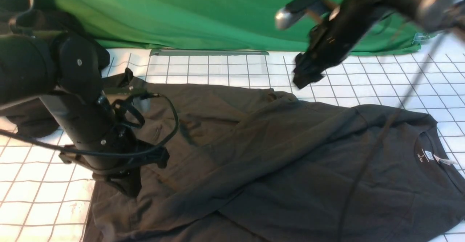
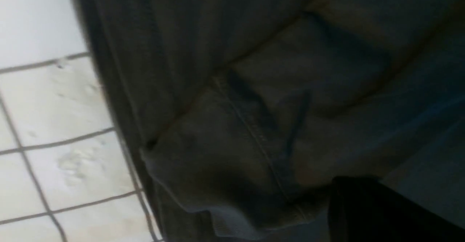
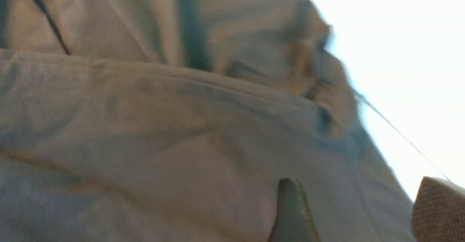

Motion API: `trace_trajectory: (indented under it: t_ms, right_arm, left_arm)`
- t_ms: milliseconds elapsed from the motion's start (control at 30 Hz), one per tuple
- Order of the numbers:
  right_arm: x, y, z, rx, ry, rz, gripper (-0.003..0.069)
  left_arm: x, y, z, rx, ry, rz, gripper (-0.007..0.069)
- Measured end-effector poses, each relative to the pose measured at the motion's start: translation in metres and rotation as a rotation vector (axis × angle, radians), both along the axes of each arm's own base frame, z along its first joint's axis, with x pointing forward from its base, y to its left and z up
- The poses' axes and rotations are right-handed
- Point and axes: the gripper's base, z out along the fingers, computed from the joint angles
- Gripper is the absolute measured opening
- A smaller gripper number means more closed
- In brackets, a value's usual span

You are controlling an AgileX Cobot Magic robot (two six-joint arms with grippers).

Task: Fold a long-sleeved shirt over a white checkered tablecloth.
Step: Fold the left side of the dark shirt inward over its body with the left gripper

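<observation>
Clenched on the left, released on the right, over a large dark charcoal-olive cotton long-sleeved shirt (image 1: 290, 154) laid on a wide white checkered tablecloth (image 1: 218, 67).

At the left gripper (image 1: 125, 187): shut tight, tip a little above the shirt near its near left corner, close beside a stitched hem fold (image 2: 254, 136); impossible to tell whether gripping any cloth. At the right gripper (image 1: 306, 77): spread wide, nothing between, fingertips (image 3: 292, 209) well apart in the wrist view, raised clear above the shirt's far edge. Outward from there: shirt spread across most of the tablecloth, round neck and white neck label (image 1: 430, 156) toward the right, one part folded diagonally over the body. Beyond the tablecloth's far edge, a plain green cloth (image 1: 203, 13).
</observation>
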Motion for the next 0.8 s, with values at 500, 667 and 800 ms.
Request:
trace_trajectory:
  t_ms: [500,667,800]
  right_arm:
    - [0.027,0.029,-0.068,-0.066,-0.094,0.073,0.0169]
    - [0.031,0.029,-0.062,-0.053,-0.138,0.064,0.0018]
    - [0.032,0.027,-0.06,-0.053,-0.135,0.055,0.0006]
  left_arm:
    - [-0.007,0.003,-0.01,0.019,0.035,-0.012,0.0]
    - [-0.007,0.003,-0.01,0.019,0.035,-0.012,0.0001]
    - [-0.007,0.003,-0.01,0.019,0.034,-0.012,0.0001]
